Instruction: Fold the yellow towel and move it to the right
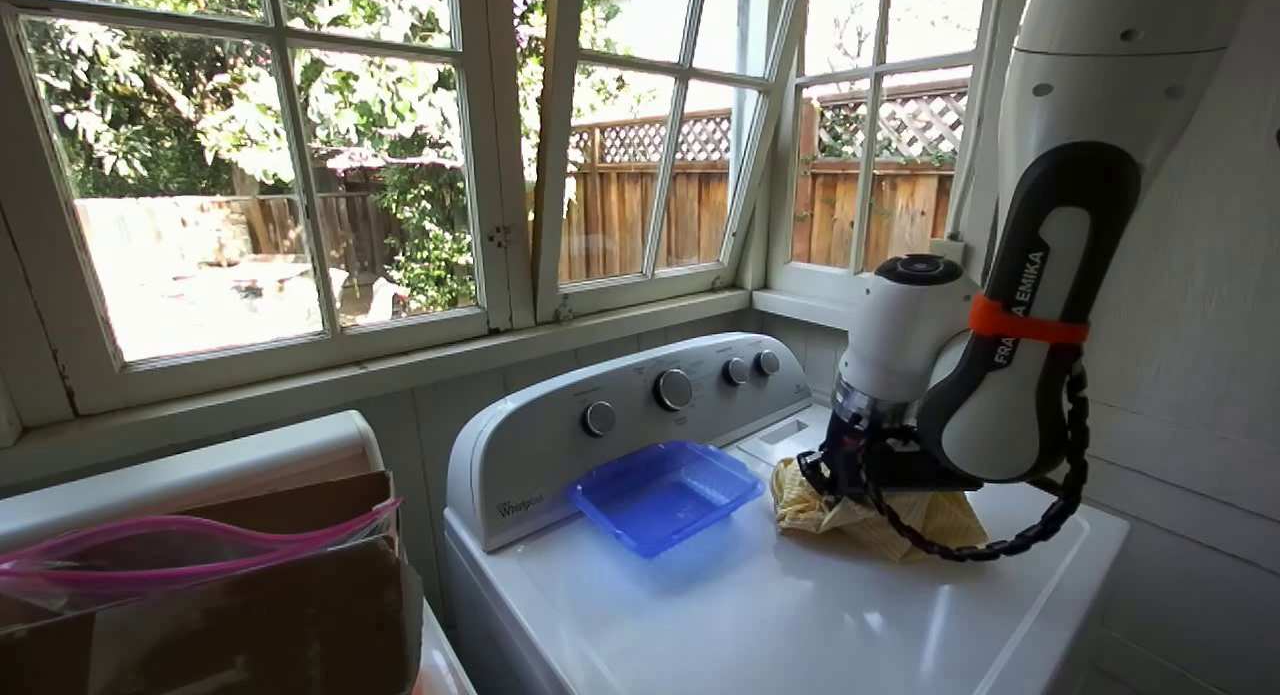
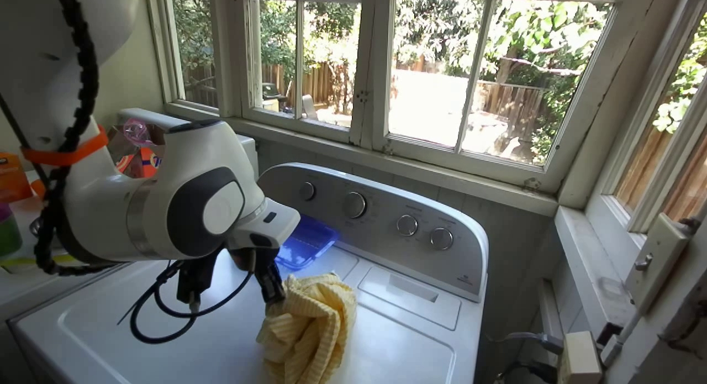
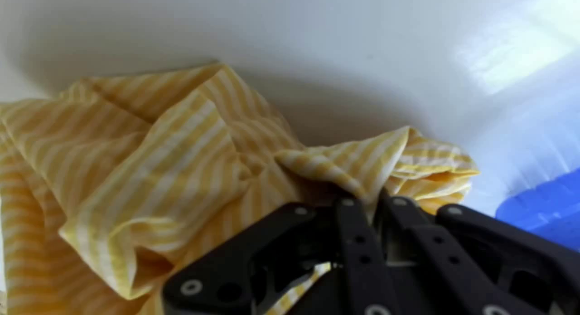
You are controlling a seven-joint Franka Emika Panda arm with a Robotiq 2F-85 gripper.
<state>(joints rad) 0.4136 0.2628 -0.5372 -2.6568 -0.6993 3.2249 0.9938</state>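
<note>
I've got windows behind everything, one ajar, w/ the white Whirlpool machine below them. My arm reaches down over the machine top in both exterior views. Brown box w/ a pink-rimmed bag stands beside the machine. Grey panel runs along the machine's rear edge. Towel, yellow/white stripes, lies rumpled on the machine top at my arm's end. Blue tray sits just beside it, close to the panel; can't tell if they touch. Gripper is clenched on the towel: per wrist cam, a fold's pinched btwn the fingers, w/ most cloth toward the L of that view & a small flap to the R. Black cable loops under my arm in an exterior view. Orange strap wraps my arm. Last, 4 round knobs on the panel.
</note>
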